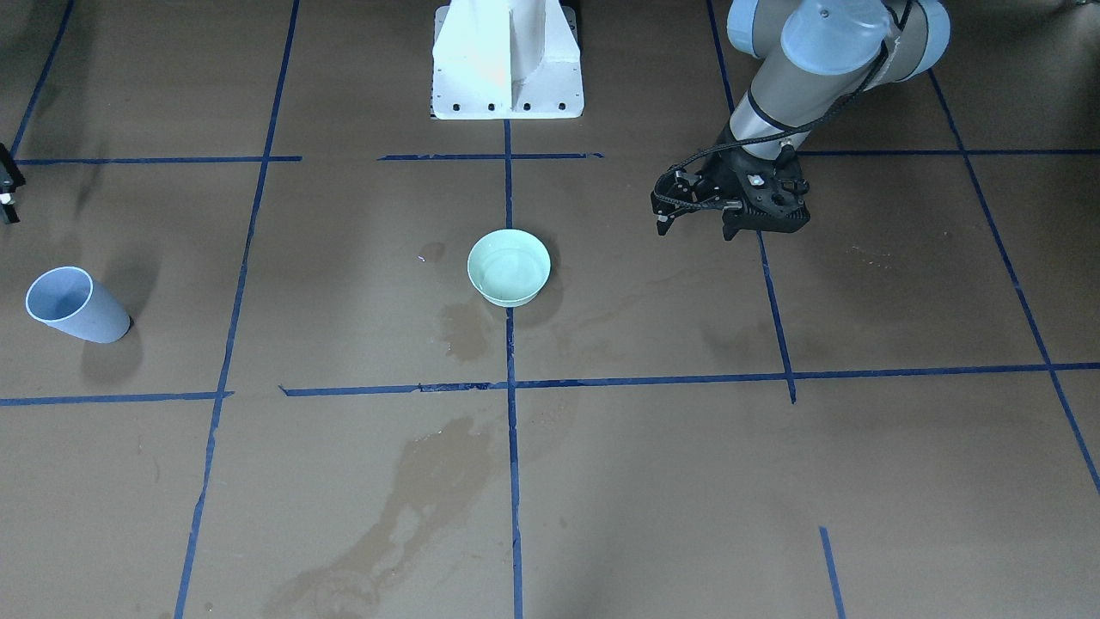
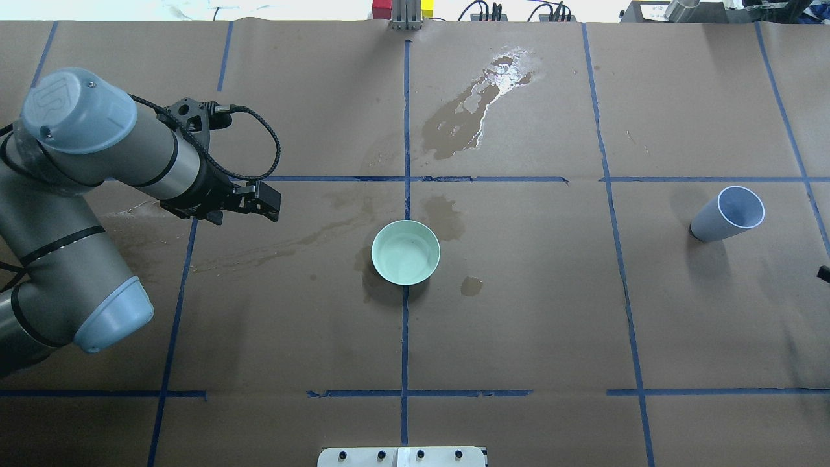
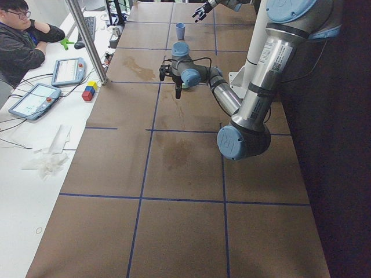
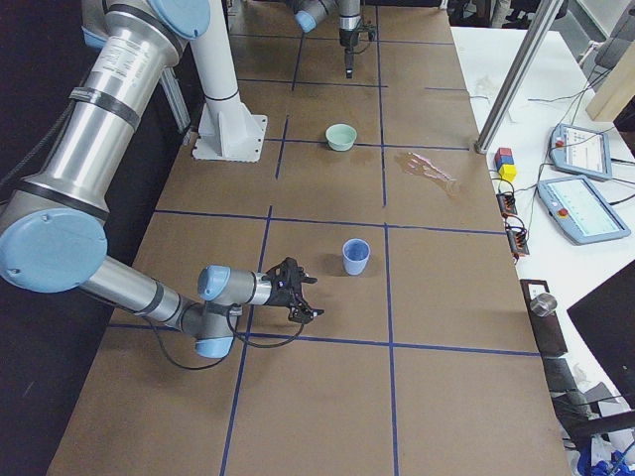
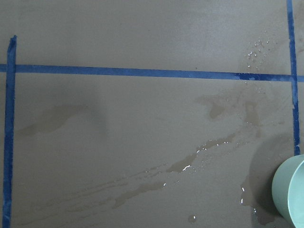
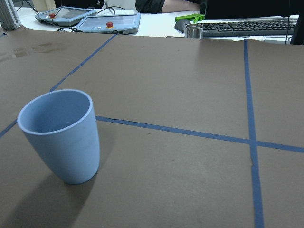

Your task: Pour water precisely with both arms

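Note:
A pale blue cup (image 1: 76,305) stands upright at the table's end on my right side; it also shows in the overhead view (image 2: 726,214) and close in the right wrist view (image 6: 61,135). A mint green bowl (image 2: 406,251) sits at the table's middle, with nothing to be seen inside. My left gripper (image 1: 694,228) hovers open and empty beside the bowl, well apart from it (image 2: 262,206). My right gripper (image 4: 306,300) is low near the cup, a short way off, with its fingers spread and nothing held. Only a sliver of it shows at the overhead view's edge (image 2: 823,272).
Wet spill patches (image 2: 480,107) darken the brown paper beyond the bowl and around it (image 5: 190,164). The white pedestal (image 1: 507,60) stands at the robot's side. An operators' bench with tablets (image 4: 585,213), a keyboard and a metal post (image 4: 516,69) runs along the far edge.

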Robot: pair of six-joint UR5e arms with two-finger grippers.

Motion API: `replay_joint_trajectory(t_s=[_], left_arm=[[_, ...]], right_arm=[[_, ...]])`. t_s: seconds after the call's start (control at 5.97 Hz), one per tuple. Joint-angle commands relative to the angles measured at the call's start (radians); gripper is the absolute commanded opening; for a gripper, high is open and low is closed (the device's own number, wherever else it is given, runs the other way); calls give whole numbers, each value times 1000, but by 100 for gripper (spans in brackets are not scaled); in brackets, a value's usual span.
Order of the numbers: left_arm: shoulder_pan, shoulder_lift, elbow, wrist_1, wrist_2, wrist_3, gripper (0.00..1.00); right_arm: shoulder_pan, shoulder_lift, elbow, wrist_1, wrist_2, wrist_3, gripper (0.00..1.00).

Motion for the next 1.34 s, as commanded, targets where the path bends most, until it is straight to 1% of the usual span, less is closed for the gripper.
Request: replay_joint_trajectory(t_s=[0.0, 0.17, 0.33, 0.5, 0.67, 0.84, 1.0, 1.17], left_arm=[[1, -3, 6, 0, 2, -2, 100], [1, -3, 3, 0, 3, -3, 100], [2, -4, 5, 0, 4, -12, 100], [2, -6, 6, 2, 4, -13, 100], [5, -7, 12, 2, 7, -20, 100], [8, -24, 15, 3, 38, -35, 100], [27, -26, 19, 3, 45, -43, 100], [28, -53, 32, 3, 46, -72, 100]], right_arm=[[392, 78, 7, -119, 439, -93, 100], [549, 112, 9, -212, 600, -173, 100], [676, 149, 12, -350, 764, -238, 100], [762, 189, 14, -505, 864, -328, 100], [810, 226, 15, -663, 941, -386, 100], [835, 250, 15, -795, 1021, -407, 100], [839, 261, 21, -930, 1063, -449, 100], [839, 268, 52, -1080, 1102, -570, 100]])
